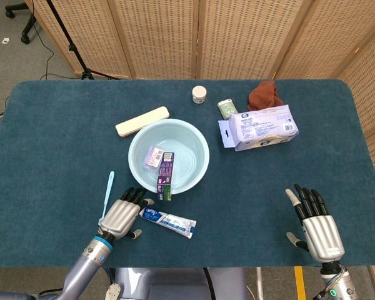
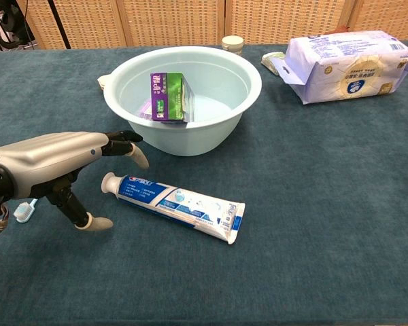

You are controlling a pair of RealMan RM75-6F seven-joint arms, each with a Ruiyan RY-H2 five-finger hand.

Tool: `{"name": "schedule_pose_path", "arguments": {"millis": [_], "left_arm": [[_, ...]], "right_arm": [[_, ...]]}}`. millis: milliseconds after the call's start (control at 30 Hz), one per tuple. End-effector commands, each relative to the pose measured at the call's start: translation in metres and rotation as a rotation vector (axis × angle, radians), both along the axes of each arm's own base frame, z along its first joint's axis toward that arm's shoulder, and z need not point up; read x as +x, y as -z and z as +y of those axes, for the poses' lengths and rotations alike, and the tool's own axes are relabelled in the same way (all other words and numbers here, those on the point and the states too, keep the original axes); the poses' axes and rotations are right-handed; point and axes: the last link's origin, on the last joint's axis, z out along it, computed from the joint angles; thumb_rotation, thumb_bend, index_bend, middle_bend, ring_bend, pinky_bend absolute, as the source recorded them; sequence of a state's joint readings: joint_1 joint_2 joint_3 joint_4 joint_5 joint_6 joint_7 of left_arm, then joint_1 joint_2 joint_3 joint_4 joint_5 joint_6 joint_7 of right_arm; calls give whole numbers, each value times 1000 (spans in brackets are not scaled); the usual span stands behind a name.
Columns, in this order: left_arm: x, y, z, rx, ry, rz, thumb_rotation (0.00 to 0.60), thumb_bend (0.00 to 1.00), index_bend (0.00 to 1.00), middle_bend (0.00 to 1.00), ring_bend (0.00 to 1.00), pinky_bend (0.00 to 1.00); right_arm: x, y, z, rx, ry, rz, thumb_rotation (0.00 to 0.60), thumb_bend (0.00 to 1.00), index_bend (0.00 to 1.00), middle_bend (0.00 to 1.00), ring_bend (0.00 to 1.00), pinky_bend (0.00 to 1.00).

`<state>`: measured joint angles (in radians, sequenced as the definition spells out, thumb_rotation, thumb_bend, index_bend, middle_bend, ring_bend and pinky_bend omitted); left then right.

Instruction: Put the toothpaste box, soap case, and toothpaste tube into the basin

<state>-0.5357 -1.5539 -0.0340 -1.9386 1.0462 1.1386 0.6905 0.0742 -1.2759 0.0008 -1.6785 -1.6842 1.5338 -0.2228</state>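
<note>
Toothpaste tube [image 2: 173,205] flat on felt, round plastic basin [image 2: 248,75], both hands released

A blue toothbrush [image 1: 107,189] is seen just left of the left fingers; wipes pack [image 1: 262,127], brown cloth [image 1: 265,95], small jar [image 1: 199,94] are spotted far beyond.

The left hand [image 2: 51,163] covers most of the toothbrush [image 2: 24,212] in the chest view, only its head pokes out. The wipes pack [image 2: 350,64] sits just short of the right edge there. Soap case [image 2: 147,107] is mostly hidden behind the box [image 2: 167,96] in the basin [image 2: 211,132]. The little jar [image 1: 199,94] label near the table's far edge is too small to read.
</note>
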Motion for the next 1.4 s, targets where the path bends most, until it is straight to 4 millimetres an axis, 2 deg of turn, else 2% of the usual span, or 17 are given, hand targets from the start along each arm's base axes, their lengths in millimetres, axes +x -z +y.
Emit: {"name": "schedule_pose_path", "arguments": {"millis": [33, 267, 667, 1033, 1400], "left_arm": [[1, 2, 0, -1, 1, 1, 600, 210, 258, 1, 21, 69], [9, 10, 2, -6, 3, -9, 600, 215, 277, 16, 32, 75], [12, 18, 1, 0, 12, 14, 600, 257, 383, 113, 136, 159], [15, 19, 4, 63, 29, 9, 600, 357, 576, 261, 274, 270], [16, 15, 5, 148, 51, -16, 600, 395, 717, 387, 393, 364]], "right_arm": [[0, 0, 0, 0, 0, -2, 600, 131, 0, 0, 0, 47], [0, -1, 0, 0, 0, -3, 600, 131, 0, 0, 0, 47], [0, -4, 0, -11, -2, -13, 600, 131, 0, 0, 0, 47], [0, -5, 0, -12, -2, -16, 600, 131, 0, 0, 0, 47], [0, -5, 0, -14, -3, -17, 600, 131, 0, 0, 0, 47]]}}
